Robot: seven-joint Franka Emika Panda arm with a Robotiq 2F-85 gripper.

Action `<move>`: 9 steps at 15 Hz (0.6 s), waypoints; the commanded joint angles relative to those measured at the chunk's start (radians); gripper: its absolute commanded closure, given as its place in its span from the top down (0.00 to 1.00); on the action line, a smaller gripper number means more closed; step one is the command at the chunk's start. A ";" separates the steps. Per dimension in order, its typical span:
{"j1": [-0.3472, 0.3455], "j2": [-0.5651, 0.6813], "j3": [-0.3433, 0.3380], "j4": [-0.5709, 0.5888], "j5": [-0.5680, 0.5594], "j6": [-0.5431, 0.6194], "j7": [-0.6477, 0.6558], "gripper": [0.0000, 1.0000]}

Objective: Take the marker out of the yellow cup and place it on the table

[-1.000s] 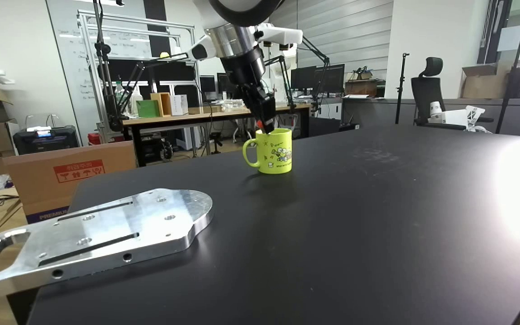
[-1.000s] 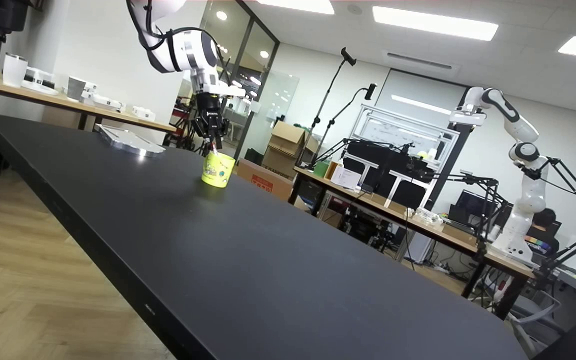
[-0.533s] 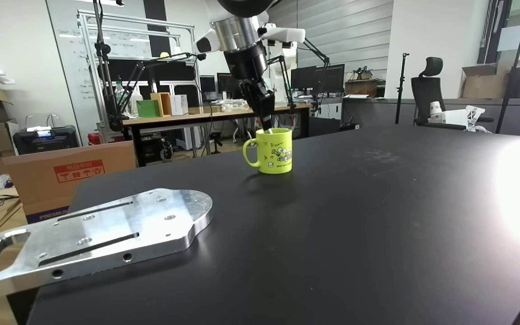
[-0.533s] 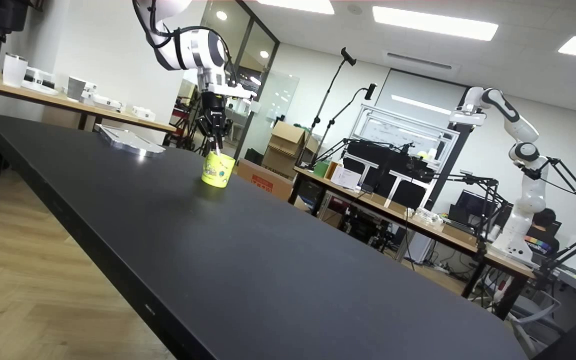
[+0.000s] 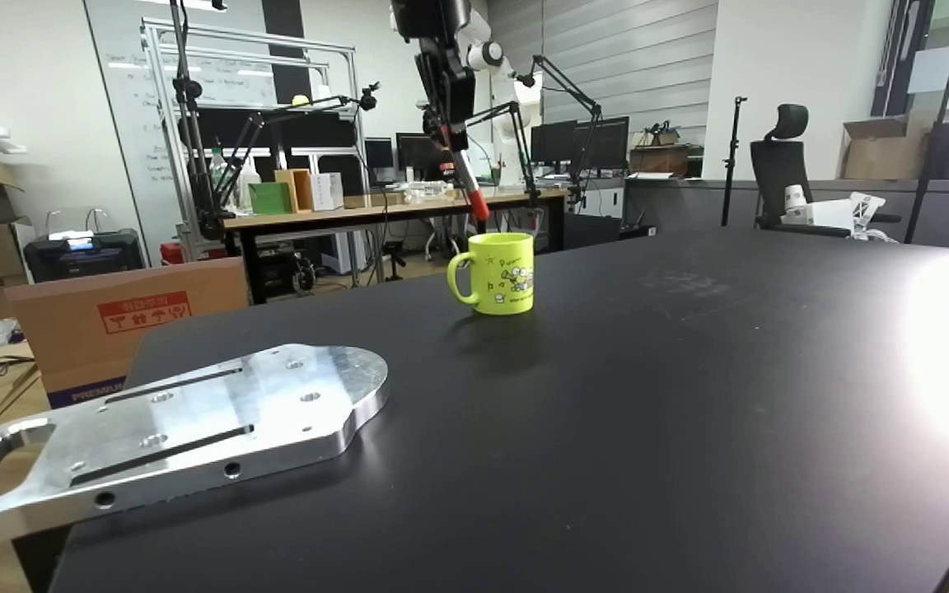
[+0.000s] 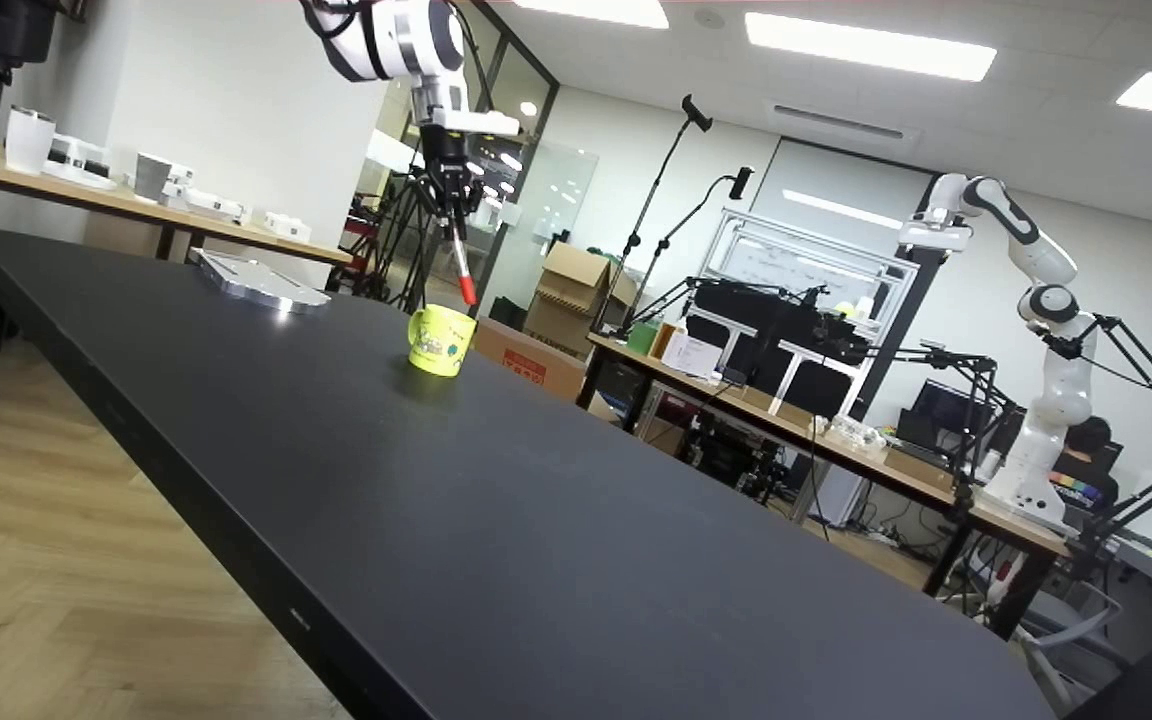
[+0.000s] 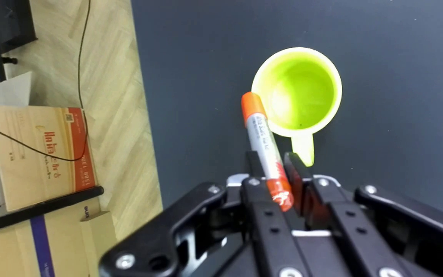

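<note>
The robot's black two-fingered gripper [image 7: 273, 161] pinches a slim white-barrelled marker [image 7: 264, 144] with red ends near its upper end, and the marker hangs slanting in the air, clear of the inside of the bright yellow-green mug [image 5: 506, 276], its lower red end close by the rim; the exact gap I can't judge. Taking it out looks done to me; laying it on the flat black tabletop [image 5: 606, 412] is not. What worries me is that nearness: brought straight down here, the red end could catch the rim, twisting the marker in the grip or tipping the mug over. Held so near one end, it would likely swivel at the first touch of the tabletop, too. And in the wrist view the tabletop's edge runs not far off, with pale wooden floor [image 7: 115, 69] beyond, so a round barrel let go too high, or on that side, might well bounce and roll over.
</note>
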 commanded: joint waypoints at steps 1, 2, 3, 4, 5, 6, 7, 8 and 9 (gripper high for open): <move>0.016 -0.065 -0.035 -0.004 -0.029 -0.058 0.072 0.05; 0.013 -0.080 -0.043 -0.008 -0.036 -0.072 0.086 0.05; 0.006 -0.092 -0.055 -0.013 -0.041 -0.090 0.105 0.05; -0.003 -0.103 -0.067 -0.017 -0.047 -0.111 0.125 0.05; -0.019 -0.109 -0.076 -0.021 -0.046 -0.128 0.143 0.05; -0.033 -0.114 -0.086 -0.023 -0.044 -0.146 0.160 0.05; -0.054 -0.116 -0.096 -0.027 -0.040 -0.164 0.173 0.05; -0.074 -0.117 -0.105 -0.029 -0.037 -0.181 0.182 0.05; -0.096 -0.112 -0.116 -0.031 -0.037 -0.197 0.195 0.05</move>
